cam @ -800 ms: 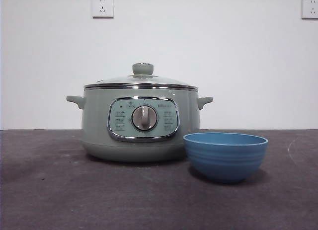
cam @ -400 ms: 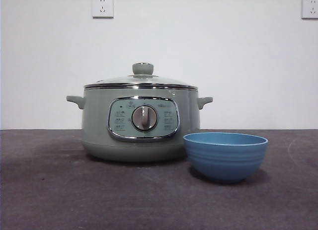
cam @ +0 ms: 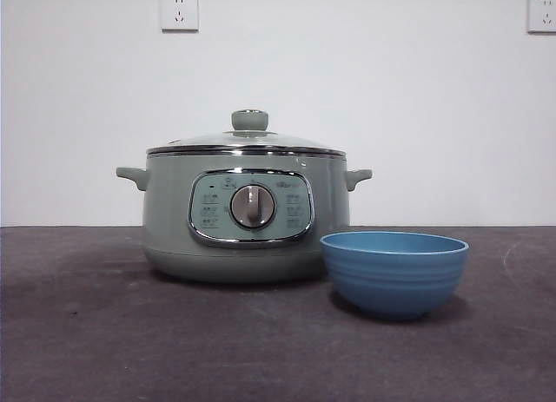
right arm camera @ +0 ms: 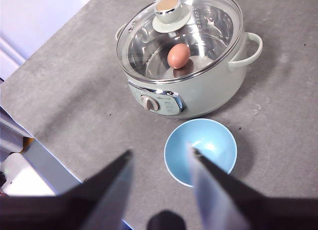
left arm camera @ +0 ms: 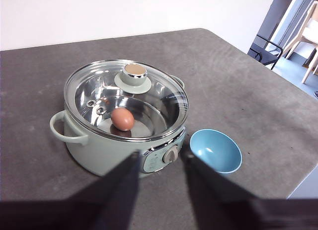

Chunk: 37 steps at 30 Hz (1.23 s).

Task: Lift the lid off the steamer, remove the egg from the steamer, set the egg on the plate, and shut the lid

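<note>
White wall with two sockets backs the dark grey bench point(cam: 104, 332), on which the steamer point(cam: 248, 211) stands a little left of centre in the front view, its control panel and silver dial point(cam: 253, 206) facing near. The lid point(cam: 246, 140) sits closed on the pot, its pale green knob point(cam: 249, 120) upright on top. Through the glass, both wrist views show the egg point(left arm camera: 122, 118) lying on the steel floor inside the steamer. The plate point(cam: 394, 273) stands empty just right of the pot and slightly nearer, apart from it. The left end effector point(left arm camera: 159, 160) hangs high above the near side of the steamer, jaws spread and holding nothing. The right end effector point(right arm camera: 161, 158) hangs high over the bench beside the plate, jaws likewise parted and empty.
</note>
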Each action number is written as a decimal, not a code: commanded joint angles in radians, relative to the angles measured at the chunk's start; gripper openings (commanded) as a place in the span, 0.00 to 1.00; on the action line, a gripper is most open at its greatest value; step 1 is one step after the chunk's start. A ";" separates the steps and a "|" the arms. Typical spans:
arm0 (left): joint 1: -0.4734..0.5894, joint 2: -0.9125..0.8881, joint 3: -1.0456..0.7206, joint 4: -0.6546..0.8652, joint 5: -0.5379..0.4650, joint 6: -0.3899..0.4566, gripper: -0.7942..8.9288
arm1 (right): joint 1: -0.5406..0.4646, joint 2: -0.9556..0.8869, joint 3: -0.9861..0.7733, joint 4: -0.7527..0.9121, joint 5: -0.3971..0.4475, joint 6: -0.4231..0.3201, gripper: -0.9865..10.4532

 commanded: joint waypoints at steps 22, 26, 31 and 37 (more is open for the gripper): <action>-0.125 0.233 0.048 0.262 -0.037 0.011 0.70 | 0.002 0.013 0.002 0.033 0.005 0.000 0.61; -0.197 0.350 0.060 0.375 -0.085 0.011 0.70 | 0.002 0.021 0.002 0.031 0.005 0.001 0.61; -0.281 0.513 0.080 0.519 -0.175 0.021 0.70 | 0.002 0.026 0.002 0.029 0.006 0.001 0.61; -0.343 0.676 0.098 0.724 -0.296 0.027 0.70 | 0.002 0.026 0.002 0.016 0.006 0.000 0.61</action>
